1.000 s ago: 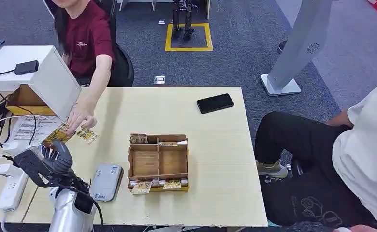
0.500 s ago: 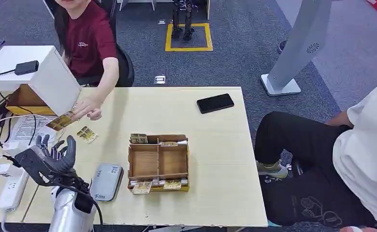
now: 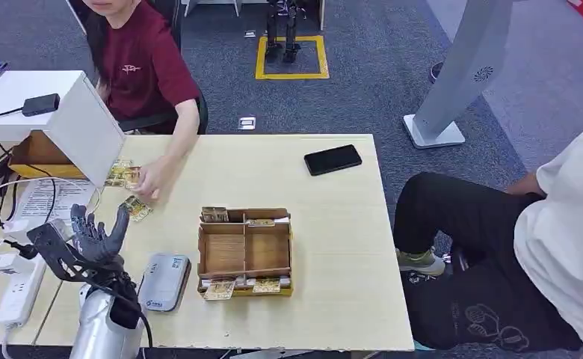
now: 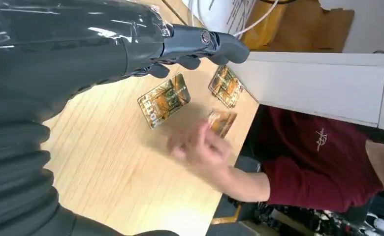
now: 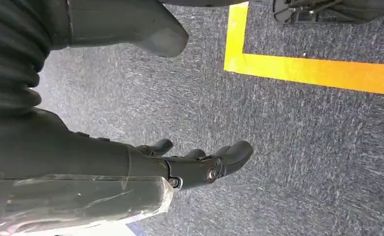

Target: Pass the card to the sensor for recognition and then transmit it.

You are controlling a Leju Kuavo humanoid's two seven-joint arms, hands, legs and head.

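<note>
Wooden table (image 3: 326,224) bears perhaps three loose cards (image 4: 168,100) near left hand (image 3: 87,241).

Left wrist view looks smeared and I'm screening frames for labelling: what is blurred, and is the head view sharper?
Left wrist view: the person's hand is motion-blurred, while the card on the table stays readable. Head view: sharp overall, evenly lit, soft shadows.

Matt pale wood-grain table (image 3: 326,224)

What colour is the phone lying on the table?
Black: the flat rectangular phone shows best in the head view.
</note>
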